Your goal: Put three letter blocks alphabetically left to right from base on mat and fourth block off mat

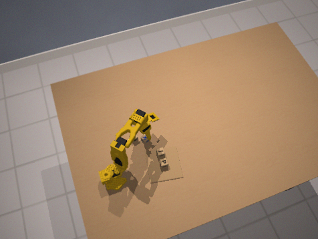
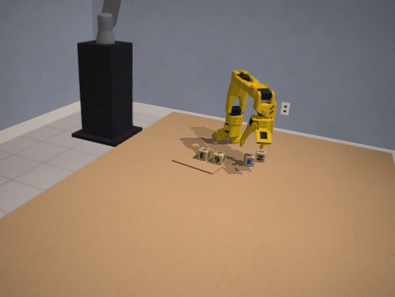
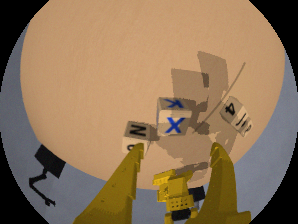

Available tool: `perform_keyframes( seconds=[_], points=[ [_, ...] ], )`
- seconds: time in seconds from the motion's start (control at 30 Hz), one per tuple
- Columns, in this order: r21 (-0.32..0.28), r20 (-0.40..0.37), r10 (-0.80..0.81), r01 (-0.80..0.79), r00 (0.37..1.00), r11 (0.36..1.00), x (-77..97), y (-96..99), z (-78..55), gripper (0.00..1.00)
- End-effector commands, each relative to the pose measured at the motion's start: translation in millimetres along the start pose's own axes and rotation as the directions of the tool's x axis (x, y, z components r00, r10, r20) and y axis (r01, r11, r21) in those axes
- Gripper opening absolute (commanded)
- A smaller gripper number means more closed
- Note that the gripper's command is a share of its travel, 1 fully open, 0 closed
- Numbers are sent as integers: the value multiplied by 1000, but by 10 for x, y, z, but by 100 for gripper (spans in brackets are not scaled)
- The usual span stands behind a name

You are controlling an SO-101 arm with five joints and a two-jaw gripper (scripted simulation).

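My gripper (image 2: 252, 146) (image 3: 178, 145) is partly open and empty, its fingers pointing down just above and on the robot's side of the X block. The X block (image 1: 144, 137) (image 2: 249, 161) (image 3: 174, 117) has a blue X on top and stands off the mat. Left of it, the fourth block (image 1: 135, 139) (image 2: 260, 156) (image 3: 137, 131) shows N on a side; its top is partly hidden by a fingertip. The J block (image 1: 160, 152) (image 2: 218, 158) and the P block (image 1: 164, 162) (image 2: 202, 154) sit close together on the thin mat (image 1: 175, 168), J nearer the X block.
The mat's colour nearly matches the table (image 1: 217, 100) (image 2: 166, 216). Arm shadows fall over the blocks and part of the mat. A black pedestal (image 2: 105, 91) stands beyond the table. The arm's base stands left of the mat in the top view.
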State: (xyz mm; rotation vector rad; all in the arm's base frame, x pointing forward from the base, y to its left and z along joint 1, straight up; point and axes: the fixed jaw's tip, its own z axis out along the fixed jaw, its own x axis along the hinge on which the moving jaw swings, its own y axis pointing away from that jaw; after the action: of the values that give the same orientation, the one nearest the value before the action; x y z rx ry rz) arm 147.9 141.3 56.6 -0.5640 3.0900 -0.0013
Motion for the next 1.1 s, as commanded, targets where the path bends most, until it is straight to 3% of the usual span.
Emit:
perform_keyframes(
  seconds=[0.0,0.73,1.07],
  points=[
    [-26,65,1,1,998,1000,-70,36,-114,35],
    [-25,62,1,1,998,1000,-74,36,-105,35],
    [-25,62,1,1,998,1000,-87,41,-24,35]
  ],
)
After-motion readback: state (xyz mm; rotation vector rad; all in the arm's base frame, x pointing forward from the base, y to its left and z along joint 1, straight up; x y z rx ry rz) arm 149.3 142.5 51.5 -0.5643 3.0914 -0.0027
